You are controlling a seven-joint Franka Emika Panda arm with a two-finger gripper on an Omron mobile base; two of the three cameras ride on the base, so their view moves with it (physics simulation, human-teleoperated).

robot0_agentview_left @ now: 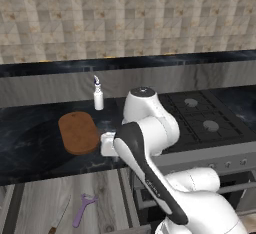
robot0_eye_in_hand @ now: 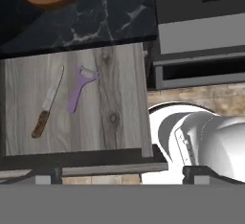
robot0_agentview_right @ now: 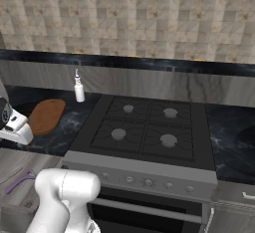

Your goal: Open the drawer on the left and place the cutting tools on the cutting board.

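Observation:
The drawer stands pulled out below the counter, its pale wood-grain inside showing. In it lie the cutting tools: a knife with a brown handle and a lilac Y-shaped peeler just right of it. Both show again at the bottom left, the peeler and the knife. The oval wooden cutting board lies bare on the dark counter above the drawer. My gripper hangs well above the drawer, open and holding nothing, its hand by the counter's front edge.
A white bottle stands behind the board. To the right are the black hob and the oven front with its knobs. The robot's own white arm fills the space right of the drawer.

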